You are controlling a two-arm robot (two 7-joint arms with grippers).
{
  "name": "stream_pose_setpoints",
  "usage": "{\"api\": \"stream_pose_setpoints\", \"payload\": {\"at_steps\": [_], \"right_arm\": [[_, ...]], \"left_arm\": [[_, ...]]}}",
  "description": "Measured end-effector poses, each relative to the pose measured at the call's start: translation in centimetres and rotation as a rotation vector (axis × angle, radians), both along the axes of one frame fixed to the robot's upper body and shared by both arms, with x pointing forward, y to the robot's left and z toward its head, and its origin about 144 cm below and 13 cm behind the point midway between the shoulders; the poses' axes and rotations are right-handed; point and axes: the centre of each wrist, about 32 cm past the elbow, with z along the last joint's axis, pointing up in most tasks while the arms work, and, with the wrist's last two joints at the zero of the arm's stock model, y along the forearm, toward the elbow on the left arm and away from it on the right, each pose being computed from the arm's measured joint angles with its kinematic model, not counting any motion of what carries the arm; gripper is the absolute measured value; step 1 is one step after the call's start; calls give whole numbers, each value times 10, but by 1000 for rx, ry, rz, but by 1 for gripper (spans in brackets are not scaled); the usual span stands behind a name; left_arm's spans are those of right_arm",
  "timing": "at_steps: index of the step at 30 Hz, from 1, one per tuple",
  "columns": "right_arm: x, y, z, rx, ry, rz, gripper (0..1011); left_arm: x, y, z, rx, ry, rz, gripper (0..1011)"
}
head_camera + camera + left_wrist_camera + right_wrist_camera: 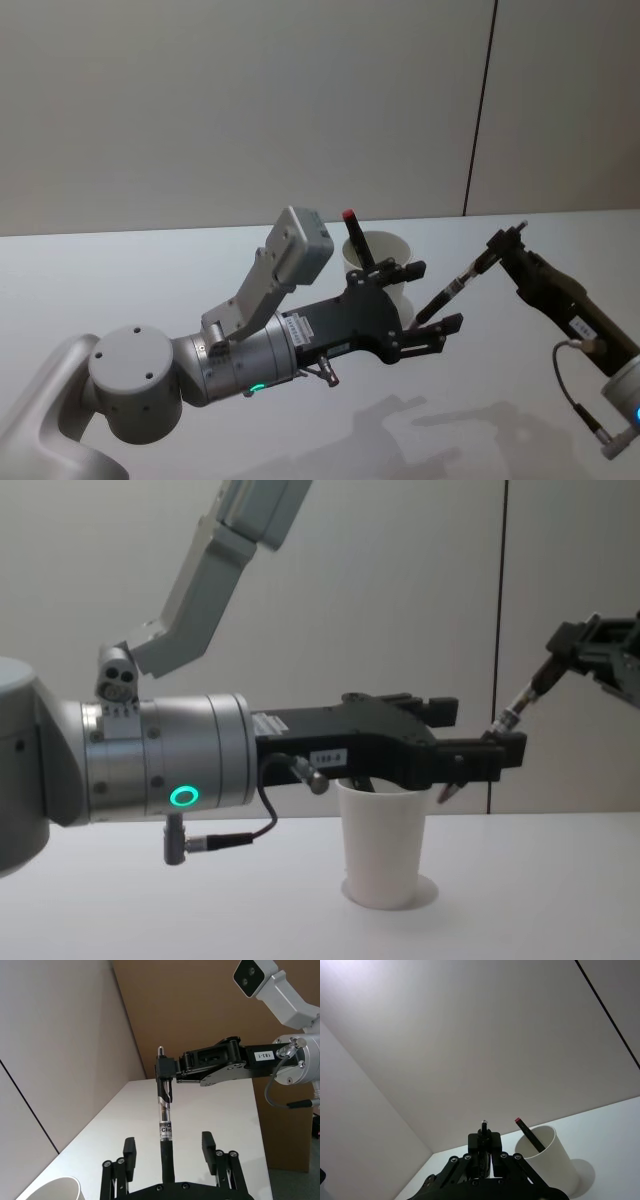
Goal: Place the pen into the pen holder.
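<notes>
My right gripper is shut on the upper end of the pen, a slim black and clear pen slanting down to the left. Its lower part lies between the two spread fingers of my open left gripper, seen end-on in the left wrist view, pen upright between the fingers. The pen holder, a white paper cup, stands on the table just behind and below the left gripper. In the chest view the pen hangs to the right of the cup, tip at about rim height.
Another pen with a red cap leans inside the cup, also visible from the right wrist. The white table stretches to a grey wall behind. My left arm's bulky forearm spans the space in front of the cup.
</notes>
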Motion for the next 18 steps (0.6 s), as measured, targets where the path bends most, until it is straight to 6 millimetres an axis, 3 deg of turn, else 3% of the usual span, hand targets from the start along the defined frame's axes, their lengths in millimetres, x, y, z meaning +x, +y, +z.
{"api": "stream_pose_setpoints", "payload": {"at_steps": [3, 6, 7, 18], "right_arm": [[1, -2, 2, -22, -10, -4, 136], [2, -3, 3, -40, -18, -5, 136], [3, -5, 4, -53, -26, -6, 136], [16, -22, 16, -165, -109, 16, 136]], "left_arm": [[0, 0, 0, 0, 0, 0, 918], [0, 0, 0, -1, -1, 0, 933], [0, 0, 0, -1, -1, 0, 1003], [0, 0, 0, -1, -1, 0, 1004]]}}
